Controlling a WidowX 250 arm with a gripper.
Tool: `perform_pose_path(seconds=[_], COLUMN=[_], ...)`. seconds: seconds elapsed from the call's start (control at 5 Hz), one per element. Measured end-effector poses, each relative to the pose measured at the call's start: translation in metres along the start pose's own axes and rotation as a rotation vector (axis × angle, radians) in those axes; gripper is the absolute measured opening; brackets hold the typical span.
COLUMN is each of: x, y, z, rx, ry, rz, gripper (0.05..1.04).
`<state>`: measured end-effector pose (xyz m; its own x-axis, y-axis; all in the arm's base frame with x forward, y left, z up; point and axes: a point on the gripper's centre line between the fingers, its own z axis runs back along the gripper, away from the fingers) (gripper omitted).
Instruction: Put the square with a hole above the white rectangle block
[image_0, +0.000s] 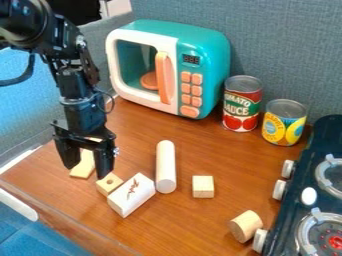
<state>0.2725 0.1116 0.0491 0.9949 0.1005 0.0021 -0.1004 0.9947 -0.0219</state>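
The gripper (85, 172) is seen at the left of the frame, pointed downward, with the arm (79, 80) brought in from the upper left. Its two fingers are spread, with a gap between them, and nothing is pinched. The square (105, 187), pale wood and marked by a round hole in its top, is found on the table (180, 220) in the lower left, close by the tip of the finger on the frame's right side. The white block (132, 194) is set just beside it, toward the lower right, laid flat at a slant, with a dark mark drawn on its top; whether the two are touched together cannot be told. The square is not placed on the white block. Behind the fingers, a flat wooden block (83, 169) is partly hidden. Near the middle of the frame, a long cylinder (165, 167) is laid lengthwise, its lower end near the white block. To its right a cube (203, 187) is placed, and farther down toward the lower right a short cylinder (244, 227) is seen, beside a knob of the stove (311, 165) at the right edge. At the upper middle, a teal and white microwave (210, 45) is stood near the wall (284, 35), with a red can (242, 104) and a yellow can (284, 123) lined up to its right.
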Motion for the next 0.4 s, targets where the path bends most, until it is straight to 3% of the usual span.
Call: perform_pose_path(seconds=[0.4], x=[0.001], y=[-0.002], z=[-0.012], rx=[-0.039], ry=[0.016], rz=[0.012], gripper=[0.999])
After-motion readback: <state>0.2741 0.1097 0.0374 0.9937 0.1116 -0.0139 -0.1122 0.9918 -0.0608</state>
